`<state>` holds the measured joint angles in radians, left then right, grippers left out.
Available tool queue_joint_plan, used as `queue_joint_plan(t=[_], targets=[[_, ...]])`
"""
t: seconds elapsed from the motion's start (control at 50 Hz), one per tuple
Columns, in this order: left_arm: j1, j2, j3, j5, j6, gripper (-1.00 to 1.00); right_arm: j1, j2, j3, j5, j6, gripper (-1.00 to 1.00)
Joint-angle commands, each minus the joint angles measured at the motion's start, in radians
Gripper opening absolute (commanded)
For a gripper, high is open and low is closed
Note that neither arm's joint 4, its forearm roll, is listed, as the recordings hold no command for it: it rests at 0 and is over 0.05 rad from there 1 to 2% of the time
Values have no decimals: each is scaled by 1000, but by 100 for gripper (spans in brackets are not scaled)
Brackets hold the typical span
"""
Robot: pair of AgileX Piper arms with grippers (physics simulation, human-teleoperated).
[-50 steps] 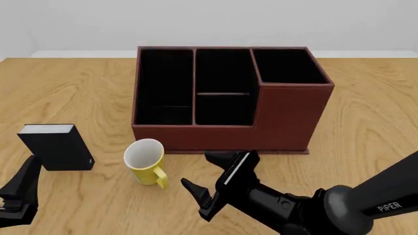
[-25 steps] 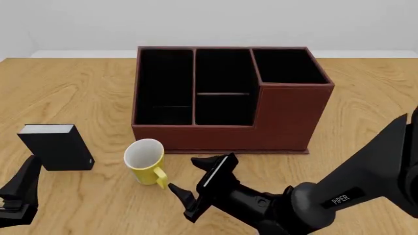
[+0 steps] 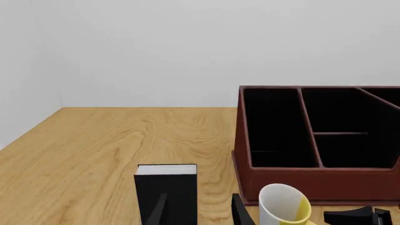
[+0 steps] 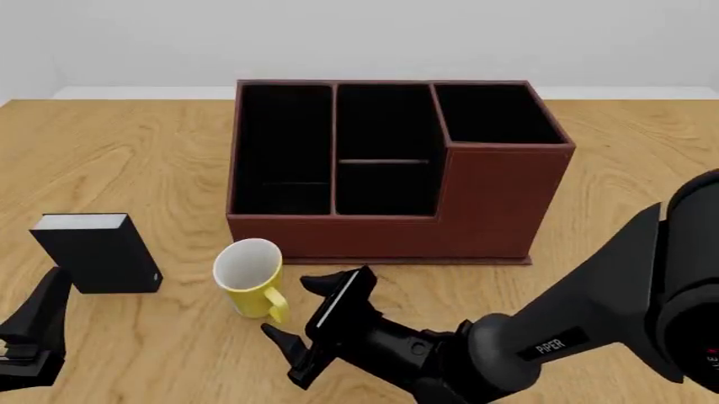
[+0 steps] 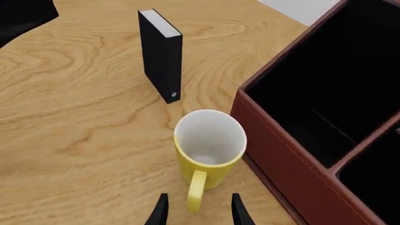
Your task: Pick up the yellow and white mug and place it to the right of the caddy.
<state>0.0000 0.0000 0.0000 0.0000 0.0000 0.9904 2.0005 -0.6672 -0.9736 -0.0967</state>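
The yellow and white mug (image 4: 248,274) stands upright on the table just in front of the caddy's (image 4: 494,198) left part, its handle (image 4: 274,310) pointing toward me. My right gripper (image 4: 301,316) is open, low over the table, its tips on either side of the handle. In the right wrist view the mug (image 5: 209,149) fills the middle, and the handle (image 5: 196,191) reaches down between the right gripper's (image 5: 198,213) spread fingers. My left gripper (image 4: 34,335) is open at the near left, holding nothing. The left wrist view shows the mug (image 3: 282,204) and the caddy (image 3: 312,178).
A small black box with a white top (image 4: 96,252) stands upright left of the mug, just ahead of the left gripper (image 3: 200,215). The same black box (image 5: 161,52) lies beyond the mug in the right wrist view. Bare wooden table (image 4: 641,219) lies right of the caddy.
My right gripper has slid left and slightly nearer across the table, from in front of the caddy's middle to the mug's handle. The left arm, mug and box have not moved.
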Motion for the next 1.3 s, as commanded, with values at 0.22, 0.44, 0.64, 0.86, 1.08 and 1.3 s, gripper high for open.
queue_joint_plan(t=[0.22,0.44,0.64,0.86,1.08,1.3], targets=[[0,0,0,0,0,100,16,72,-74,23,4,100],[0,0,0,0,0,100,11,91,-90,27,10,100],[0,0,0,0,0,100,2,101,-83,16,12,100],[0,0,0,0,0,100,4,106,-74,7,17,-100],[0,0,0,0,0,100,6,88,-60,8,-12,-100],[0,0,0,0,0,100,39,12,-12,-2,-65,-100]])
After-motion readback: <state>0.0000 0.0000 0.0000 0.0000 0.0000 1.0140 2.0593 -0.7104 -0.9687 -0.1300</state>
